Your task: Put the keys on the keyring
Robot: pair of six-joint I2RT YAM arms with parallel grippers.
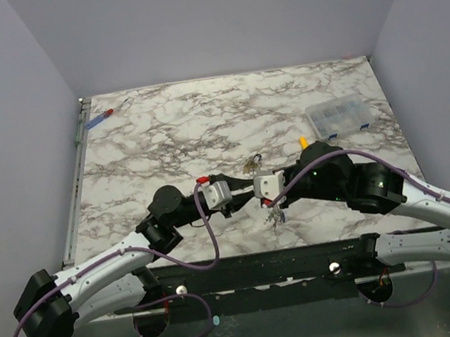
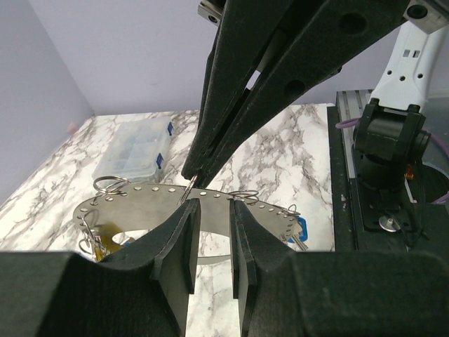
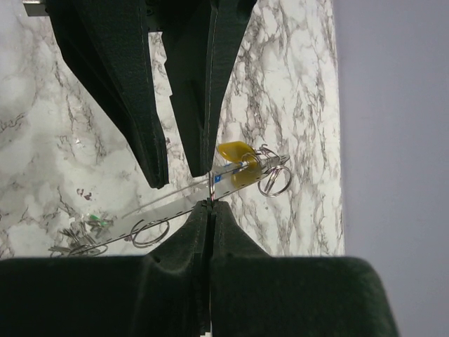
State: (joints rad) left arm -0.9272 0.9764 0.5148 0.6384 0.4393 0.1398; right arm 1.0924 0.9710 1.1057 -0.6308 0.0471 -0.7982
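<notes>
The keyring (image 2: 140, 203) is a flat silver perforated band curved into a loop, held above the marble. My left gripper (image 2: 214, 225) reaches for its near strip, pads a little apart. Coming in from above, my right gripper (image 2: 191, 177) is shut on a small split ring (image 3: 211, 191) at the band's outer edge. Keys hang from the band: a blue-capped one (image 2: 303, 228), a yellow-capped one (image 3: 235, 151) and a green-capped one (image 3: 95, 223). From above, both grippers (image 1: 243, 193) (image 1: 262, 190) meet tip to tip near the table's front.
A clear compartment box (image 1: 337, 117) lies at the back right, with a yellow-handled screwdriver (image 1: 302, 141) just in front of it. A red-and-blue screwdriver (image 1: 100, 117) sits at the back left corner. The black base rail (image 1: 264, 264) runs along the near edge.
</notes>
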